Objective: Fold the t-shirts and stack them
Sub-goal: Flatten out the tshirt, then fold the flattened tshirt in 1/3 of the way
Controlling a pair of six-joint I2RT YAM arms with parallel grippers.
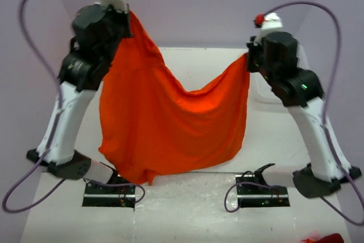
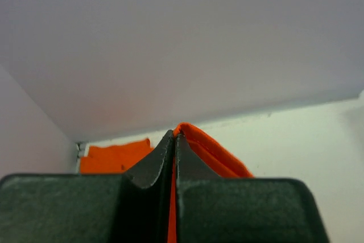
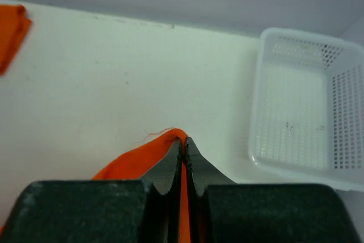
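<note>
White desk (image 1: 187, 211), lilac walls (image 1: 199, 4). I see both arms (image 1: 85, 66) reared high; left end effector (image 2: 173, 136) and right end effector (image 3: 183, 141) each clamp the t-shirt (image 1: 165, 118) sagging between.

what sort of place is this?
Probably a lab robot cell: plain white table boxed in by bare lilac wall panels, with a bright orange cloth t-shirt and a white plastic lattice basket.
</note>
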